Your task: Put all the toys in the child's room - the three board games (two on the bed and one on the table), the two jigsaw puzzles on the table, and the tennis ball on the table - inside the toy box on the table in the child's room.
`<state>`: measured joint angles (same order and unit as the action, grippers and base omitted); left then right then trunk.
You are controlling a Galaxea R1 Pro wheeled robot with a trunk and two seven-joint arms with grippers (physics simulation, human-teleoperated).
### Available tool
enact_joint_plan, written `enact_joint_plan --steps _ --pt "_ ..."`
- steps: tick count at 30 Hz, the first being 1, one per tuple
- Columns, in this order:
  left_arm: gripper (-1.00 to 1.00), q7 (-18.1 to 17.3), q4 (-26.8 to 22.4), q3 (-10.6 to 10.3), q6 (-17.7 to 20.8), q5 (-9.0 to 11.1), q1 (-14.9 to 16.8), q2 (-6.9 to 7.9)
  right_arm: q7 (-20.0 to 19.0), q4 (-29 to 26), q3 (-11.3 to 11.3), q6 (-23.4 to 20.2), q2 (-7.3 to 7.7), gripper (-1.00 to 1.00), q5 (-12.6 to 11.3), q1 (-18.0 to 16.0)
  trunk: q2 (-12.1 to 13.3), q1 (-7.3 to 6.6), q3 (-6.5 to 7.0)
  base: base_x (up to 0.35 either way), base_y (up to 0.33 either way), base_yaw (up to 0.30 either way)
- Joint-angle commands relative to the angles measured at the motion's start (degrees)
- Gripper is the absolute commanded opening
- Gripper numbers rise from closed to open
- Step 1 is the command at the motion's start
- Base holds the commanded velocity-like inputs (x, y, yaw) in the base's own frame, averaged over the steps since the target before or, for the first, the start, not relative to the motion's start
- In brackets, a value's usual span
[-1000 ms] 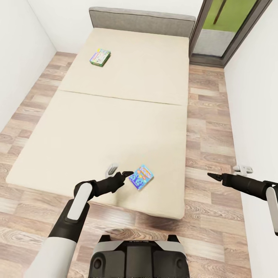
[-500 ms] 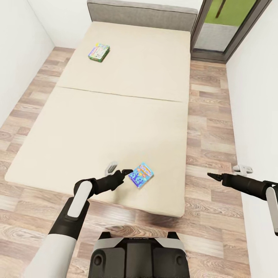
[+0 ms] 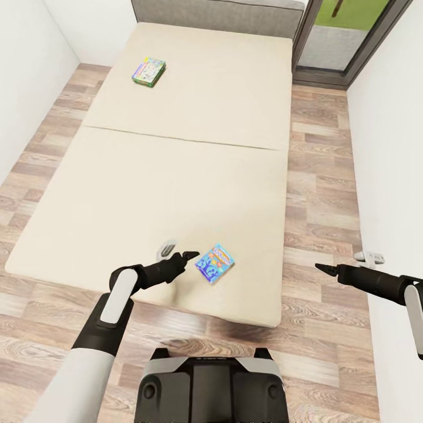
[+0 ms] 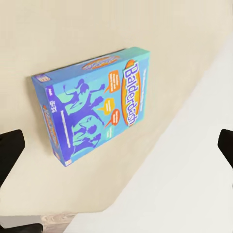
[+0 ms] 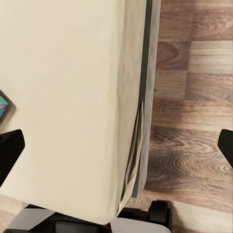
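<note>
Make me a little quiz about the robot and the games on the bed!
1. True or false: the blue game box lies near the foot of the bed, close to the left claw.
2. Which claw hangs over the wood floor? A) left B) right
3. Fill in: the other game box lies near the grey ____.

Key: 1 true; 2 B; 3 headboard.

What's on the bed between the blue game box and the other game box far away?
Nothing. In the head view, only bare beige mattress and its seam lie between the blue game box and the far game box.
</note>
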<state>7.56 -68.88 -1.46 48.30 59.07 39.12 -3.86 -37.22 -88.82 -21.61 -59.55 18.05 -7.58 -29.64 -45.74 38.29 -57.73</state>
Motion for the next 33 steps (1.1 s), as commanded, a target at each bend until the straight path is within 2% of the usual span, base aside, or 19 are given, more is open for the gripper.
enact_joint_plan --steps 1,10,18,33 --pt "1.00 0.6 0.0 0.0 0.2 0.6 0.4 0.25 0.1 0.0 0.0 -0.5 0.00 1.00 -0.4 0.0 0.0 0.01 -0.13 0.000 0.000 0.000" --pt "1.00 0.6 2.0 0.0 0.2 0.6 3.3 1.09 0.1 -0.1 0.0 -0.5 -0.03 1.00 -0.4 0.1 0.0 0.01 -0.96 0.000 0.000 0.000" --pt "1.00 0.6 7.4 -0.1 0.2 0.6 6.8 1.29 0.1 -0.2 0.0 -0.5 -0.03 1.00 -0.4 0.2 0.0 0.01 -1.70 0.000 0.000 0.000" --pt "1.00 0.6 11.2 -0.3 0.1 0.4 8.5 1.31 0.1 -0.2 -0.1 -0.5 -0.04 1.00 -0.4 0.2 0.0 0.01 -3.09 0.000 0.000 0.000"
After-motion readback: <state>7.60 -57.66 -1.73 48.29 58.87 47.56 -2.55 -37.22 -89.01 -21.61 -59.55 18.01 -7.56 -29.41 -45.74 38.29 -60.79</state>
